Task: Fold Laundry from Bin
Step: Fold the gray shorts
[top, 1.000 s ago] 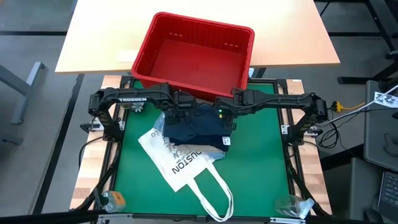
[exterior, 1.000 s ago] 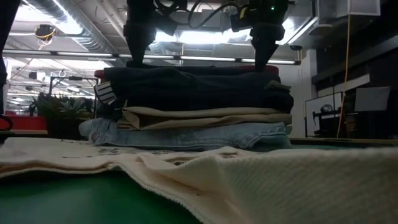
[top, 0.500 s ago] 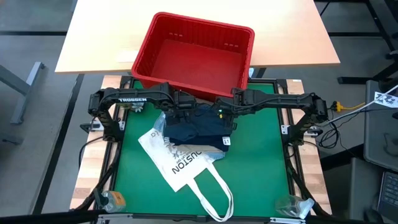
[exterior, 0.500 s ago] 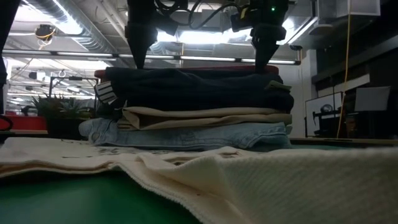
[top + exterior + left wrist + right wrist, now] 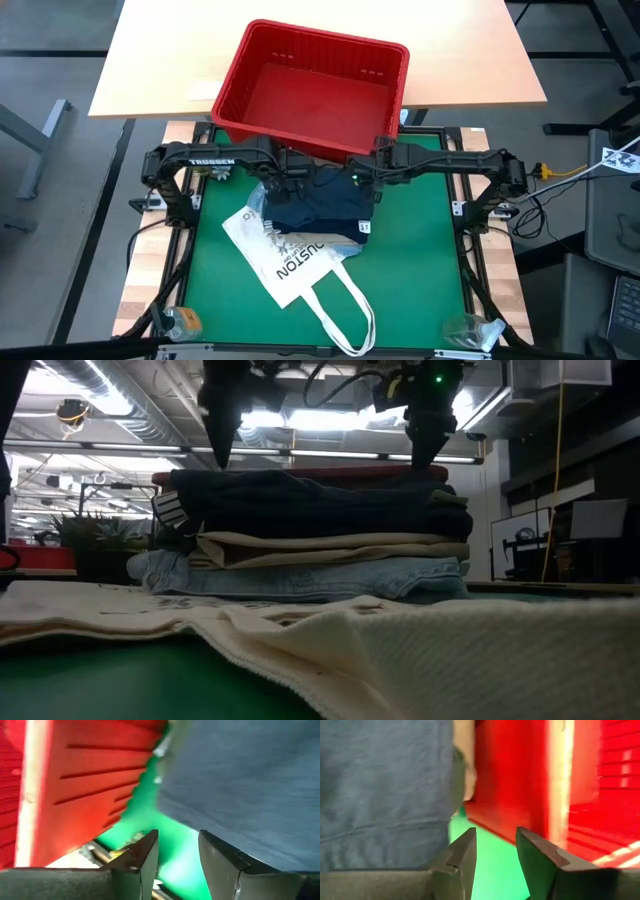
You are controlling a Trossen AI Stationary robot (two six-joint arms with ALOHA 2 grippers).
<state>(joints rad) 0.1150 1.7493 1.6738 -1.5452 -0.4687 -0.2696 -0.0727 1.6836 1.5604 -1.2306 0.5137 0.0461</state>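
Folded laundry is stacked on the green mat (image 5: 420, 260): a dark navy garment (image 5: 320, 505) on top, beige cloth (image 5: 330, 548) under it, and light blue denim (image 5: 300, 578) at the bottom. From above, the stack (image 5: 320, 205) lies just in front of the red bin (image 5: 320, 85). My left gripper (image 5: 178, 850) is open over the stack's far left corner. My right gripper (image 5: 496, 847) is open over its far right corner. Between each pair of fingers only mat shows, with the dark cloth to one side. In the low view their tips (image 5: 222, 458) (image 5: 425, 458) end just above the top garment.
A white tote bag printed "HOUSTON" (image 5: 290, 262) lies on the mat in front of the stack, partly under it, with its handles toward the near edge. It fills the low view's foreground (image 5: 400, 650). The bin's near wall (image 5: 75, 785) stands close behind both grippers.
Both grippers have opened over the stack's far edge. The right gripper has tipped a little. Neither arm has shifted across the table.
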